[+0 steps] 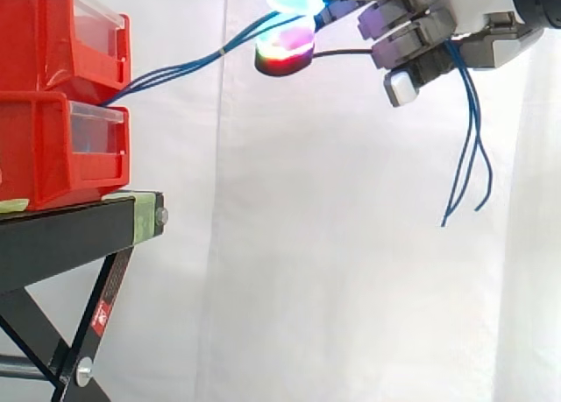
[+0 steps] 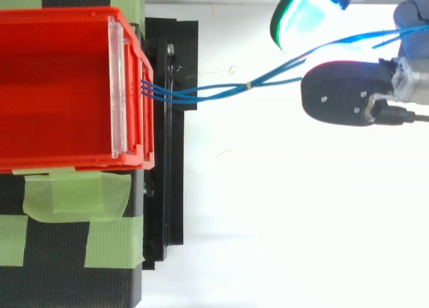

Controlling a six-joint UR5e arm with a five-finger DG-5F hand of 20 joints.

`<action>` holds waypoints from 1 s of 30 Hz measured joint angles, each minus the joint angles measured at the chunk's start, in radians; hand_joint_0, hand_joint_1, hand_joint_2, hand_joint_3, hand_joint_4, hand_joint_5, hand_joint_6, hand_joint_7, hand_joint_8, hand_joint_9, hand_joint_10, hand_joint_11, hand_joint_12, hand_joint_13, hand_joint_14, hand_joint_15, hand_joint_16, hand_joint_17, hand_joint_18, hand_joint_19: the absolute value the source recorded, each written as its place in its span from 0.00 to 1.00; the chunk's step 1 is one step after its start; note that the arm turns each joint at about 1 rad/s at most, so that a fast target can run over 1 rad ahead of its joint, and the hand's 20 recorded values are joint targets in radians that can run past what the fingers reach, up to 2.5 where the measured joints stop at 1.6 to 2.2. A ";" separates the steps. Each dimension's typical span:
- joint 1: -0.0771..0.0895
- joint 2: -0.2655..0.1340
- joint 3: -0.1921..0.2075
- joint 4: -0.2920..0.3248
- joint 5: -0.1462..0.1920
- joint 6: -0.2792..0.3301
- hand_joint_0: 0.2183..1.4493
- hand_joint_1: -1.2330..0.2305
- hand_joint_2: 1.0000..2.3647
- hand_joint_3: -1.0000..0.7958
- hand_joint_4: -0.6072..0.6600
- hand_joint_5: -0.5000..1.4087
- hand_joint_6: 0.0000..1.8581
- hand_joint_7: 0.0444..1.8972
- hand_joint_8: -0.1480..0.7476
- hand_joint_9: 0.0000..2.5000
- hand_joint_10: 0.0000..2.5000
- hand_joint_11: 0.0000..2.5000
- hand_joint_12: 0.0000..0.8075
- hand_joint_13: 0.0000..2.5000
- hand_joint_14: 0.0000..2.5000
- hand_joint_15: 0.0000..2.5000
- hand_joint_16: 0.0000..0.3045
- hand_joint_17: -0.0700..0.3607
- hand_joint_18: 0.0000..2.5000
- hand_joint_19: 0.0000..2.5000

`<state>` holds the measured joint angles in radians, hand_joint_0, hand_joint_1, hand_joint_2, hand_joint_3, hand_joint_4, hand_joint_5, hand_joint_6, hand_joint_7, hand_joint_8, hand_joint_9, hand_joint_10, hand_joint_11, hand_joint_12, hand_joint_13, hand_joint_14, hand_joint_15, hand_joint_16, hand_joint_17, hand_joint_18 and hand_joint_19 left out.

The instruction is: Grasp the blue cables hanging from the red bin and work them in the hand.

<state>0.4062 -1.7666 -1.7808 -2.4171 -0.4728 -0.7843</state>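
Your hand is loosely around the blue cables, its glowing pads standing apart. They run nearly straight from the red bin. Loose tails hang beyond the grip, likely leaving length to work.

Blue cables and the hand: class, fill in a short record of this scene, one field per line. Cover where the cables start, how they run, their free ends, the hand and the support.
cables: blue cables, a small bundle
start: front of the stacked red bins, between upper and lower
run: rising rightward to the hand
hand: fingers curled round the cables
free ends: hanging loose below the hand
support: black stand, with green tape on it
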 measured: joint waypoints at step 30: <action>0.025 0.000 0.000 -0.008 0.034 0.019 0.48 0.42 0.00 0.02 0.62 0.40 0.16 0.65 0.61 0.55 1.00 1.00 0.67 0.64 1.00 0.75 0.17 0.44 0.75 0.26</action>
<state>0.4315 -1.7667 -1.7809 -2.4254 -0.4387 -0.7649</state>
